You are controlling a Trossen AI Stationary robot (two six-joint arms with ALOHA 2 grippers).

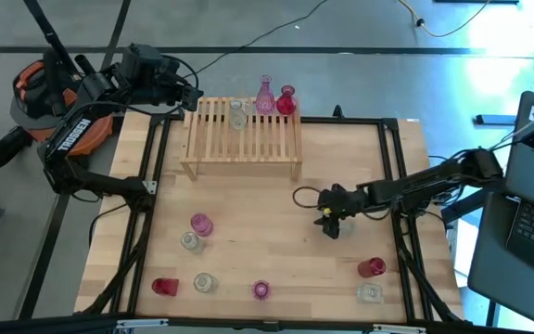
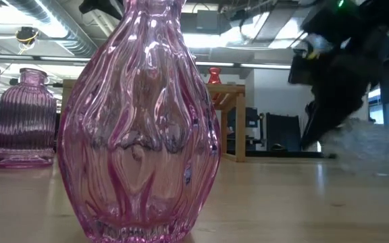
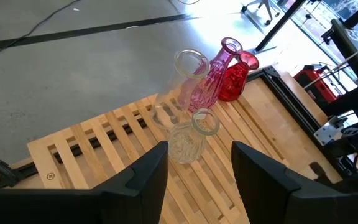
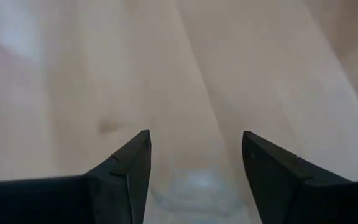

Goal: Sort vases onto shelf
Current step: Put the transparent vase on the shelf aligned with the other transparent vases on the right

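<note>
Currently: right gripper (image 4: 194,180) low over the table's right-middle, fingers closed on a clear vase (image 4: 194,186); left gripper (image 3: 197,168) released above the shelf (image 1: 213,148), far left, bearing four vases.

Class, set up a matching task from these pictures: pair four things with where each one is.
Things:
1. red vase
2. right tool
3. left tool
4. pale wooden rack

Places:
a. over the rack's left end
b. far side of the table
c. on the rack's back right corner
d. low over the table's middle, right of centre

Pairs: 1-c, 2-d, 3-a, 4-b
</note>
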